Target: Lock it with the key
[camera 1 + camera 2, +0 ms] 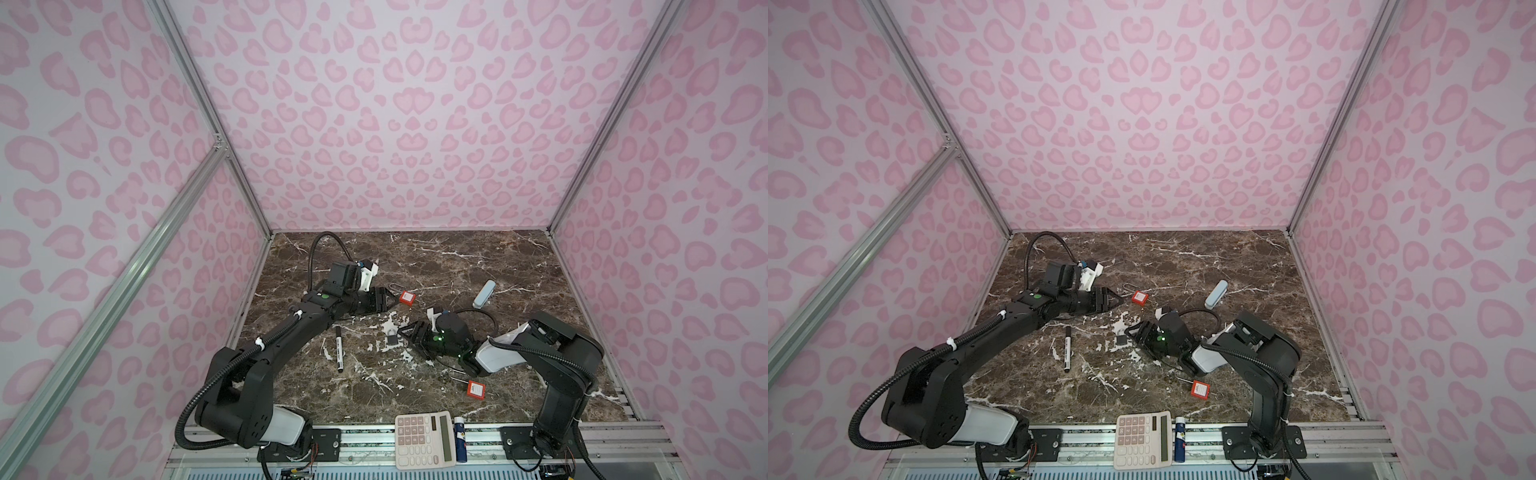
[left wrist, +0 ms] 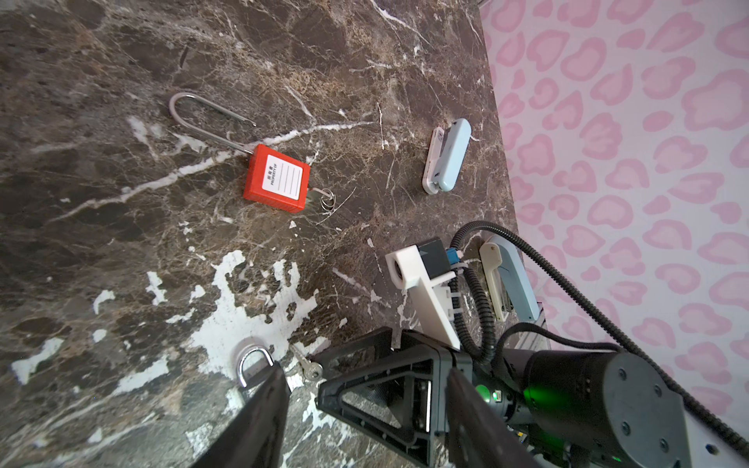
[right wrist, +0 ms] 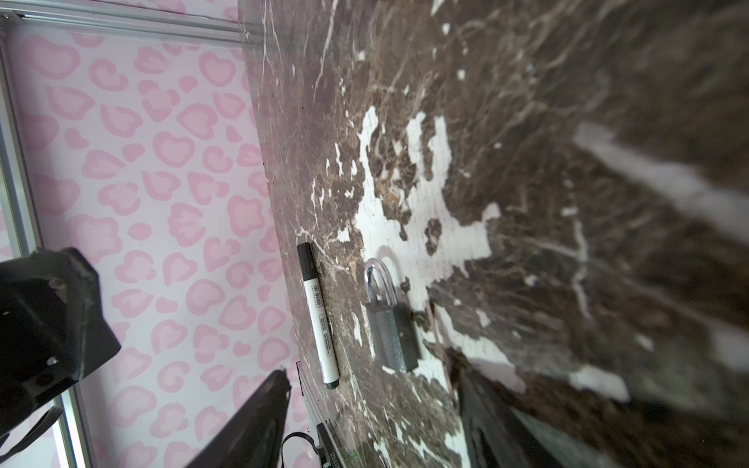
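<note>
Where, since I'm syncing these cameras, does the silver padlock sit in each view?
Top view: silver padlock, mid-table, beside right gripper.
Top view: same spot.
Left wrist: bottom edge, partly hidden.
Right wrist: centre, beside marker.
Shared landmark: white scuffed patch under its shackle.

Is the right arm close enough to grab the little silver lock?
Probably yes. The right gripper is open just beside the silver padlock, with a key between them. The marker lies on the padlock's other side, out of the way.
</note>
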Action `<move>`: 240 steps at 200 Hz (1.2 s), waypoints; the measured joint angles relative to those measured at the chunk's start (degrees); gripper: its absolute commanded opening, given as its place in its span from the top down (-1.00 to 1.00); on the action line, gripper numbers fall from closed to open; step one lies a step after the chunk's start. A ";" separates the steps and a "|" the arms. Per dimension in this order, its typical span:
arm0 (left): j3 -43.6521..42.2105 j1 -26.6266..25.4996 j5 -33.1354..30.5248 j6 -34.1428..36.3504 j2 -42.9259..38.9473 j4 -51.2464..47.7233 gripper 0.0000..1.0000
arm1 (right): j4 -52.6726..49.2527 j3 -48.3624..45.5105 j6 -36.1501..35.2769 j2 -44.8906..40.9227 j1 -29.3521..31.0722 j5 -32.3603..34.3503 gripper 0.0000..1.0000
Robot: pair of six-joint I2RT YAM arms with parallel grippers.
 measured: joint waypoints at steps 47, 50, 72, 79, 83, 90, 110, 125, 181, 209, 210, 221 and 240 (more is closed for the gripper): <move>0.00 0.00 0.02 -0.26 0.00 0.15 -0.26 | 0.74 1.92 -0.15 1.97 0.07 -0.50 -0.38; 0.00 0.00 0.02 -0.26 0.00 0.15 -0.26 | 0.87 1.88 -0.13 1.99 0.04 -0.52 -0.38; 0.00 0.00 0.04 -0.55 0.00 0.28 -0.26 | 2.19 0.57 0.04 1.75 -0.04 -0.50 -0.39; 0.00 0.00 0.04 -0.61 0.00 0.33 -0.26 | 2.60 0.11 0.07 1.55 -0.20 -0.50 -0.40; 0.00 0.00 0.04 -0.61 -0.02 0.33 -0.26 | 2.80 -0.09 0.07 1.49 -0.22 -0.50 -0.40; 0.00 0.00 0.04 -0.63 -0.02 0.33 -0.26 | 2.91 -0.31 0.07 1.29 -0.22 -0.46 -0.40; 0.00 0.00 0.04 -0.63 -0.13 0.35 -0.26 | 1.66 -0.31 -0.02 0.24 -0.22 -0.04 -0.44; -0.02 -0.04 0.04 -0.63 -0.48 0.37 -0.27 | -0.85 0.44 -0.79 -1.01 -0.04 0.50 -0.46; -0.33 0.07 0.22 -1.53 -1.16 0.83 -0.27 | -2.78 1.64 -2.34 -0.85 0.42 0.44 -0.46; -0.39 0.07 0.22 -1.55 -1.62 0.81 -0.28 | -3.48 0.74 -2.34 -1.55 0.35 0.74 -0.46; -0.39 0.07 0.22 -1.55 -1.64 0.81 -0.28 | -3.50 0.72 -2.36 -1.57 0.33 0.76 -0.46; -0.39 0.09 0.26 -1.53 -1.81 0.81 -0.28 | -3.48 0.57 -2.34 -1.60 0.20 0.83 -0.46; -0.48 0.09 0.39 -1.53 -1.81 0.81 -0.28 | -3.41 0.55 -2.32 -1.60 0.20 0.83 -0.46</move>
